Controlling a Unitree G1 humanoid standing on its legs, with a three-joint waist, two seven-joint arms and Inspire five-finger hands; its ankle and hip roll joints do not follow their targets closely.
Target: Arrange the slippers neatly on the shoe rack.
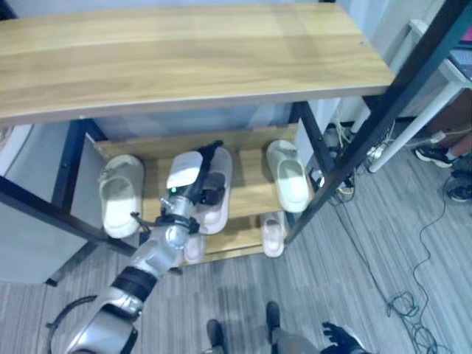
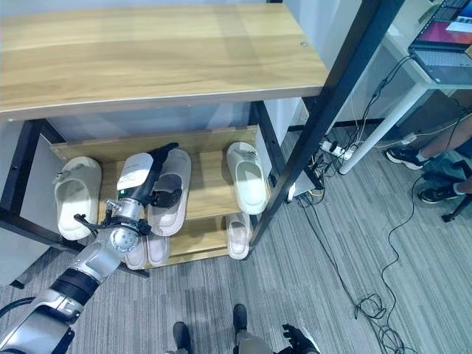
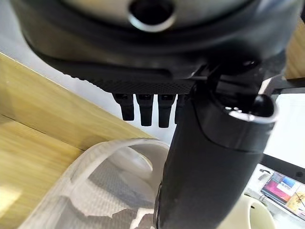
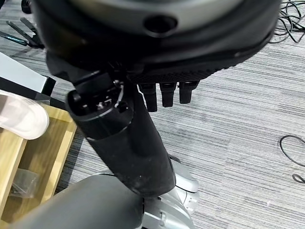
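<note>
Slippers are seen on two levels of the shoe rack (image 1: 243, 195): on the middle shelf a pale slipper (image 1: 122, 195) lies at the left, a second slipper (image 1: 216, 193) lies in the middle under the left hand (image 1: 193, 177), and a third slipper (image 1: 288, 175) lies at the right. Lower slippers (image 1: 272, 234) are glimpsed on the bottom shelf, partly hidden.

The left hand is reached over the middle slipper, its fingers (image 3: 146, 109) held straight and relaxed above the slipper's strap in the left wrist view; nothing is gripped. The right hand (image 4: 164, 93) is hung low over the grey floor (image 4: 248, 124), fingers released and idle.

The slippers are shelved, roughly parallel. Lifting of the middle one off the shelf appears to be what is next.
</note>
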